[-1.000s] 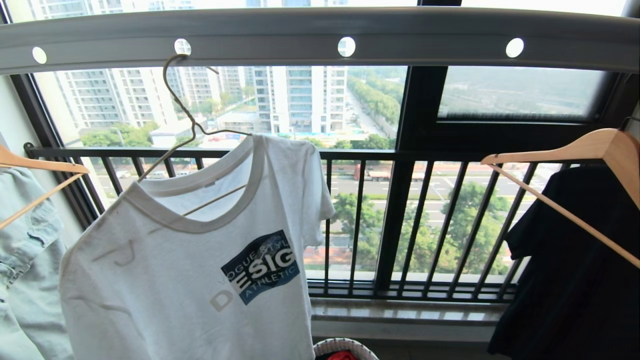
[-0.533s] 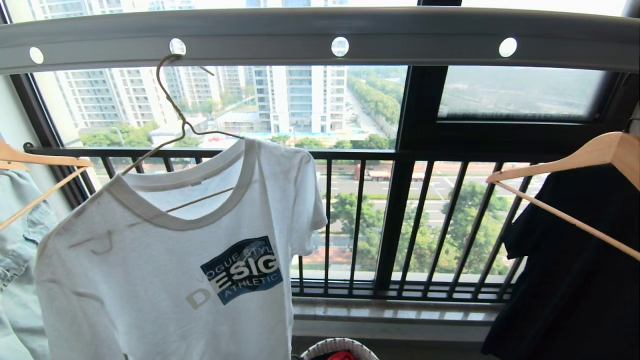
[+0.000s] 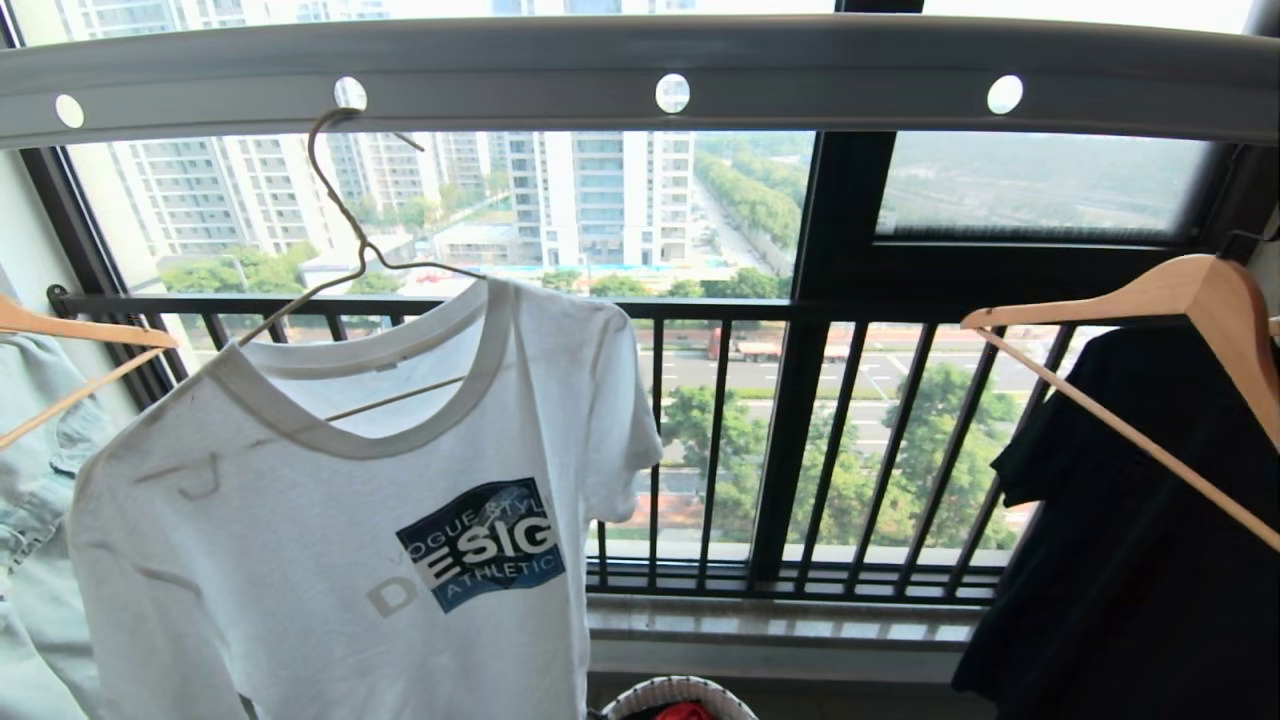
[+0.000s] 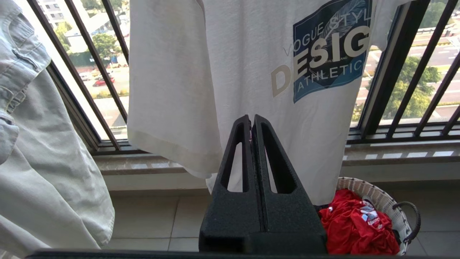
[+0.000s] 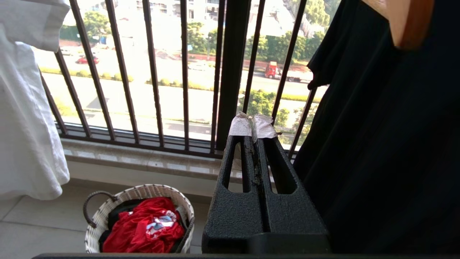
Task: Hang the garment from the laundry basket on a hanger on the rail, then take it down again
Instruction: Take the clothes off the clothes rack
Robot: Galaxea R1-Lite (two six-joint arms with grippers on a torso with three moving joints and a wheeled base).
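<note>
The white garment [image 3: 330, 560] with its blue chest graphic hangs on the thin cream hanger [image 3: 340, 215], whose hook sits in a hole of the grey rail [image 3: 640, 75]. In the left wrist view the garment [image 4: 251, 72] hangs just beyond my left gripper [image 4: 251, 117], which is shut and empty. My right gripper [image 5: 253, 126] is also shut and empty, its tips wrapped in white tape, pointing at the window bars. The laundry basket [image 5: 104, 219] stands on the floor below, holding a red garment [image 5: 143, 226]. Neither arm shows in the head view.
A pale denim jacket [image 3: 40, 520] hangs on a wooden hanger [image 3: 70, 330] at the left. A black garment [image 3: 1140, 540] hangs on another wooden hanger [image 3: 1180, 290] at the right, close beside my right gripper. Black window bars [image 3: 800, 450] and a stone sill [image 3: 790, 630] lie behind.
The rail has shifted slightly in the head view, but the camera has not moved. The white garment on its hanger has swung a little to the left. Both grippers stay shut.
</note>
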